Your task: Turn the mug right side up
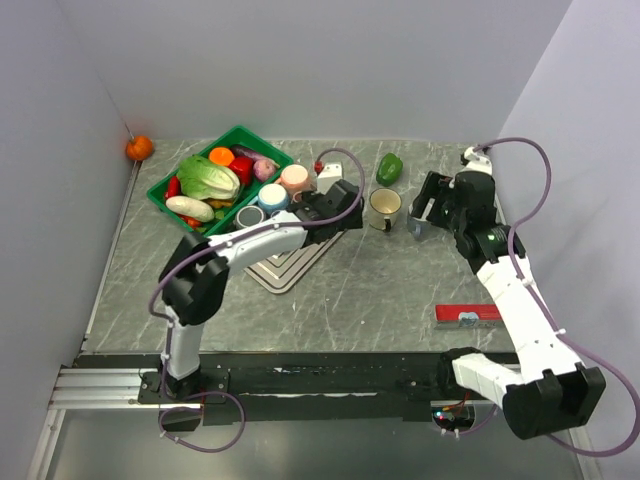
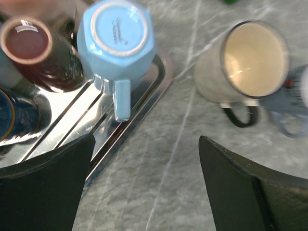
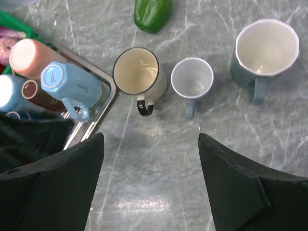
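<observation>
A light blue mug (image 2: 118,41) stands upside down, base up, on the metal tray (image 2: 144,103), handle toward me; it also shows in the right wrist view (image 3: 72,84). A pink mug (image 3: 30,55) and a brown mug (image 2: 26,44) stand base up beside it. My left gripper (image 2: 147,139) is open and empty above the table just right of the tray edge (image 1: 350,207). My right gripper (image 3: 150,137) is open and empty, hovering near three upright mugs (image 1: 425,215).
A cream mug with a black handle (image 3: 139,72), a small pale blue mug (image 3: 191,79) and a dark teal mug (image 3: 264,50) stand upright in a row. A green pepper (image 1: 389,168) lies behind them. A green vegetable basket (image 1: 160,195) sits left; a red object (image 1: 468,313) lies near right.
</observation>
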Robot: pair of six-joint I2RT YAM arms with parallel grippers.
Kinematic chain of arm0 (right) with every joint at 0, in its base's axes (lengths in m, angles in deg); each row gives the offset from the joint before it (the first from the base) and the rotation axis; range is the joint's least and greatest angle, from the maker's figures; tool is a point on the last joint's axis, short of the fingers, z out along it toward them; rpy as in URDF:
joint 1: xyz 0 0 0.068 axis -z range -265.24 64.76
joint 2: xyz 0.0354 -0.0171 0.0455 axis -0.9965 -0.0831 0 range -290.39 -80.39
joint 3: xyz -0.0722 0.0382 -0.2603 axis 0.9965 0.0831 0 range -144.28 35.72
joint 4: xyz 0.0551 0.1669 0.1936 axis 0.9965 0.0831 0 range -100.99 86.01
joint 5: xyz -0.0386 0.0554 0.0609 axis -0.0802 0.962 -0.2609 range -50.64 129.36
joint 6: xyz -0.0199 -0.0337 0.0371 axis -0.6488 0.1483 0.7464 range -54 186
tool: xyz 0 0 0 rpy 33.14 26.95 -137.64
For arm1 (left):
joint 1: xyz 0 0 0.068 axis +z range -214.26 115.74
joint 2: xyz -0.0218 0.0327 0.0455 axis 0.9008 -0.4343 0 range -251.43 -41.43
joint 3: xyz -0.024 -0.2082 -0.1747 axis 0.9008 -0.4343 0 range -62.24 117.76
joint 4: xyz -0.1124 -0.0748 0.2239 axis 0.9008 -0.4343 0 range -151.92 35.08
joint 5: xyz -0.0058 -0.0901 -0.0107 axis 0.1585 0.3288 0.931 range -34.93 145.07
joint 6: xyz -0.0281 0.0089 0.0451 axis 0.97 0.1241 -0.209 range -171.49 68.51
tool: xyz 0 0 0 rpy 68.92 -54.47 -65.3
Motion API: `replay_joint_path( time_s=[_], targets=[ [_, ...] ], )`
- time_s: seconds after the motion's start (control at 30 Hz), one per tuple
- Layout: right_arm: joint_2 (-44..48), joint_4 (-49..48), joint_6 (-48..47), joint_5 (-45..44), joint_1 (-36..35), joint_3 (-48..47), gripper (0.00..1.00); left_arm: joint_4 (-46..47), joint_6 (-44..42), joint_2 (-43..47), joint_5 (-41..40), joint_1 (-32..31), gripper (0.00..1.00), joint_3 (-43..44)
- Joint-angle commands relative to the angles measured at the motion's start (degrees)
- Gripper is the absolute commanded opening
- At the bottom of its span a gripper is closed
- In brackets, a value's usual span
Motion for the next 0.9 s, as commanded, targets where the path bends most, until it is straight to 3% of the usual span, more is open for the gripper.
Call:
replay_joint_path(
  time_s=[0.0,0.33,0.7,0.87],
  targets=[
    [3.85,-0.58,2.42,-1.21,-0.11,1.02,0.85,-3.02,2.63,-3.86,-2.01,0.82,0.9,3.11],
    [5.26,-1.81,2.68,-0.6,-0.11,2.07,0.85,2.51,0.78,-8.79,-3.24,2.23,0.68,3.63],
    [6.14,-2.17,2.68,-0.16,-0.2,2.78,0.84,4.45,0.26,-12.83,-1.48,4.87,0.55,6.71],
    [5.97,-2.25,2.77,-0.16,-0.11,3.13,0.84,3.84,-0.36,-14.07,-0.78,5.05,0.44,8.12]
  ],
)
